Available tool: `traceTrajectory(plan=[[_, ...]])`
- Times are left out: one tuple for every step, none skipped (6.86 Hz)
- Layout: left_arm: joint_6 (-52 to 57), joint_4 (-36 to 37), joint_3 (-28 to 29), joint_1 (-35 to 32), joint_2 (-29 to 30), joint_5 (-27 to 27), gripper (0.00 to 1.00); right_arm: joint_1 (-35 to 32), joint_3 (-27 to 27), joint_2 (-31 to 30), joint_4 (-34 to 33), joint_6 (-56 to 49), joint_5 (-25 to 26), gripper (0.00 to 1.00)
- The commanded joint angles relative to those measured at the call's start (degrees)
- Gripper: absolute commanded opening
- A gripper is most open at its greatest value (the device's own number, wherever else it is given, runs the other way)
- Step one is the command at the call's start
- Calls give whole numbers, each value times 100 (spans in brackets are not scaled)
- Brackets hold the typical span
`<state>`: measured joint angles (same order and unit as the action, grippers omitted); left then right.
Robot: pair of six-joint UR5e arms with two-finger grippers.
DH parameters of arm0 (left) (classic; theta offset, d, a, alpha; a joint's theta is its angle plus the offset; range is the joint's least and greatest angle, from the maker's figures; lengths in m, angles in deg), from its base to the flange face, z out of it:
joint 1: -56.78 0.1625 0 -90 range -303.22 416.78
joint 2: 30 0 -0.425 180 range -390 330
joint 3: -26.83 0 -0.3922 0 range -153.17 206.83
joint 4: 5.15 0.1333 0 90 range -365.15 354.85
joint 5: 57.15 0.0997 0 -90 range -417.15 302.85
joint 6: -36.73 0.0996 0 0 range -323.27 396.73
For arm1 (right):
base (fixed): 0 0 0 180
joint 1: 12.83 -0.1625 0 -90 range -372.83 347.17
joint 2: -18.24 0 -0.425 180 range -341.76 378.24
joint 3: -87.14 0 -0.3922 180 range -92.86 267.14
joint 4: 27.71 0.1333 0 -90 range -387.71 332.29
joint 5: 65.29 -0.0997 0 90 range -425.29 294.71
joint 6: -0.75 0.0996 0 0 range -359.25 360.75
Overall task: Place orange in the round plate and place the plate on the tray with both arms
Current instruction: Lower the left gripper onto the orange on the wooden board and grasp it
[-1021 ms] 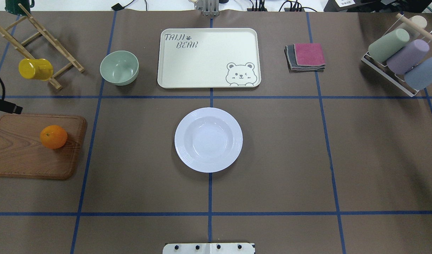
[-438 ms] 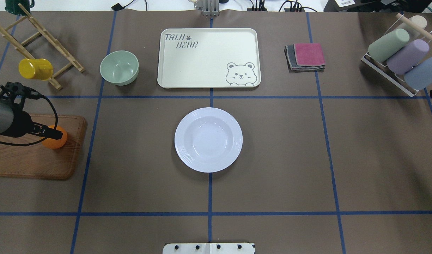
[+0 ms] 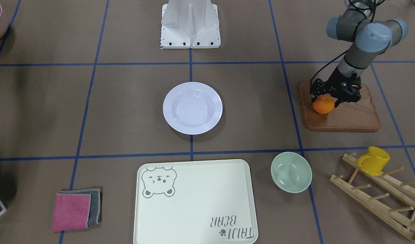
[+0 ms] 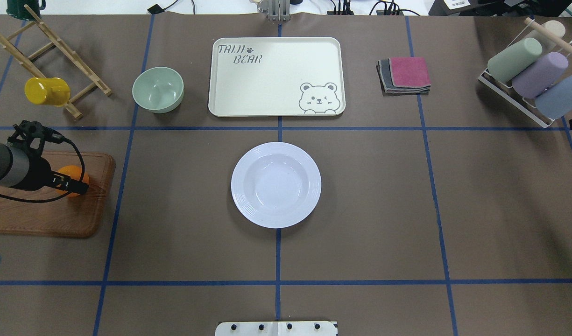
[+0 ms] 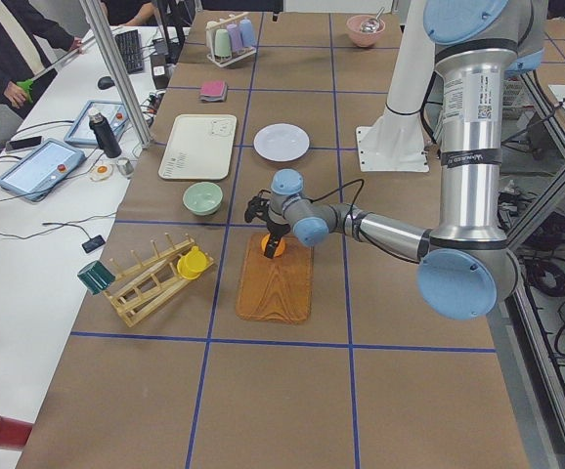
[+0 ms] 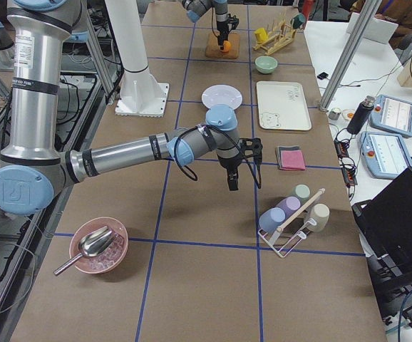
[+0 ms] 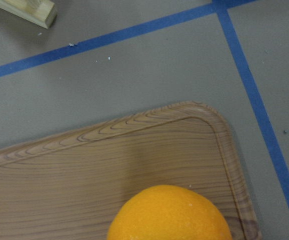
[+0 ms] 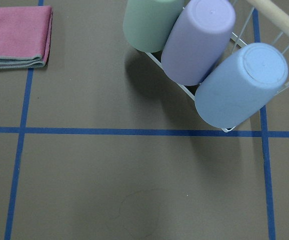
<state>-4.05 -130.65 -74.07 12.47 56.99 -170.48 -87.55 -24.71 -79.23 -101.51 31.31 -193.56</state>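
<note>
The orange point(image 3: 323, 104) rests on the wooden board point(image 3: 349, 117), and it fills the bottom of the left wrist view point(image 7: 169, 215). My left gripper point(image 3: 330, 95) is open, low over the orange, with a finger on either side; I cannot tell whether they touch it. From overhead the gripper point(image 4: 75, 185) hides most of the orange point(image 4: 75, 173). The white round plate point(image 4: 276, 185) sits empty at the table's middle. Beyond it lies the empty cream tray point(image 4: 276, 77). My right gripper point(image 6: 232, 184) hangs above bare table near the cup rack; it is open.
A pale-green bowl point(image 4: 158, 89) stands left of the tray, and folded cloths point(image 4: 405, 74) lie to its right. The cup rack point(image 4: 528, 74) is at far right. A wooden rack with a yellow mug point(image 4: 47, 91) is at far left. A pink bowl with a scoop point(image 6: 95, 246) sits near my right side.
My left arm came in from the left edge and dropped over the orange on the board. The orange, plate and tray have not moved.
</note>
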Motion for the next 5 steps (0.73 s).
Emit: traceTrajectory(plan=[[-27, -203, -225, 2, -24, -57, 0, 1, -4, 9, 6, 11, 4, 100], [-97, 328, -846, -16, 28, -362, 0, 1, -4, 0, 128, 133, -40, 100], [-428, 1404, -1357, 1, 498, -374, 0, 45, -13, 26, 391, 909, -75, 100], [-788, 2450, -1458, 36, 1391, -348, 0, 237, 13, 18, 1037, 1926, -75, 100], [-1175, 3452, -1441, 210, 2348, -87, 0, 552, 13, 26, 1670, 2980, -6, 100]])
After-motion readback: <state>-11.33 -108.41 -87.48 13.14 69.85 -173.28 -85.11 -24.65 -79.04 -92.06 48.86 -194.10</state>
